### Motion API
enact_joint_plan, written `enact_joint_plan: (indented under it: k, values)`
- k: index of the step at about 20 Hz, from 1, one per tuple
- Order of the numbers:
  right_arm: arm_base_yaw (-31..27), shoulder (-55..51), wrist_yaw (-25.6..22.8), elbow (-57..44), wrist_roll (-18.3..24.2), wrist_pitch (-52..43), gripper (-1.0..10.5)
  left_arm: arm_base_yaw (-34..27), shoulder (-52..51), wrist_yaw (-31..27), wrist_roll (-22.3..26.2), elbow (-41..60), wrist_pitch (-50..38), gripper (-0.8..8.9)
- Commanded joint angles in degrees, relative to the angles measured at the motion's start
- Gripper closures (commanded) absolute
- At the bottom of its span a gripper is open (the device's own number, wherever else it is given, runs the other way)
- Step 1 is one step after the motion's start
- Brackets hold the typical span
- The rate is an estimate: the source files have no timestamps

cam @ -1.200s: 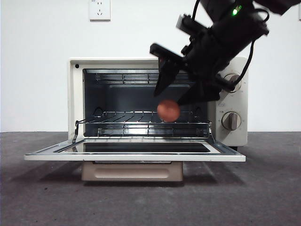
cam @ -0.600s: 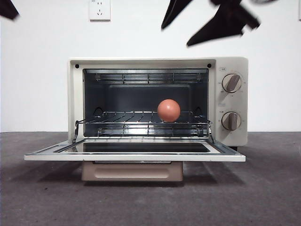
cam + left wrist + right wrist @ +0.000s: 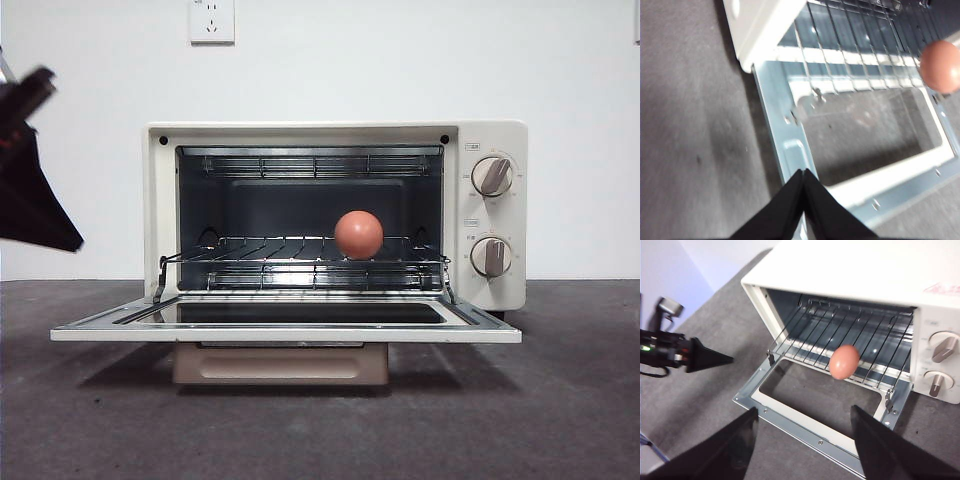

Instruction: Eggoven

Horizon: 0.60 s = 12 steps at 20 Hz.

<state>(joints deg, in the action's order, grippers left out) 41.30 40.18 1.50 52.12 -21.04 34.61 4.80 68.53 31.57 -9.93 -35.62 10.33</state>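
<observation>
I see the egg (image 3: 358,234) sitting on the wire rack (image 3: 300,262) inside the oven (image 3: 490,220), door (image 3: 285,330) dropped open. L gripper (image 3: 803,176) pressed together, over door's front corner. R gripper (image 3: 802,412) part open, up above the door, holding nothing.

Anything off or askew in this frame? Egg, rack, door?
Nothing stands out. The egg sits whole on the wire rack inside the toaster oven, right of centre; the rack looks level. The door lies open flat. Left gripper shut near the door's corner; right gripper open, above.
</observation>
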Motion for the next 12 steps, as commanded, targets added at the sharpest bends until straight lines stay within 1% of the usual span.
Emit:
enact_joint_plan:
  k: [1,6,8,12]
  values:
    - [0.6,-1.0,-0.1,0.8,0.5,0.3,6.5,-0.3,6.2,0.4,-0.2,-0.3,-3.7,8.07]
    - [0.6,-2.9,-0.2,0.8,0.4,0.7,6.5,-0.2,17.0,1.3,-1.0,-0.3,-10.1,8.07]
    - [0.6,-2.9,-0.2,0.8,0.4,0.7,6.5,0.5,19.0,1.9,-1.5,-0.3,-12.0,8.07]
    - [0.6,-2.9,-0.5,0.8,0.4,0.7,6.5,2.3,21.3,2.1,-1.5,-0.3,-13.0,8.08]
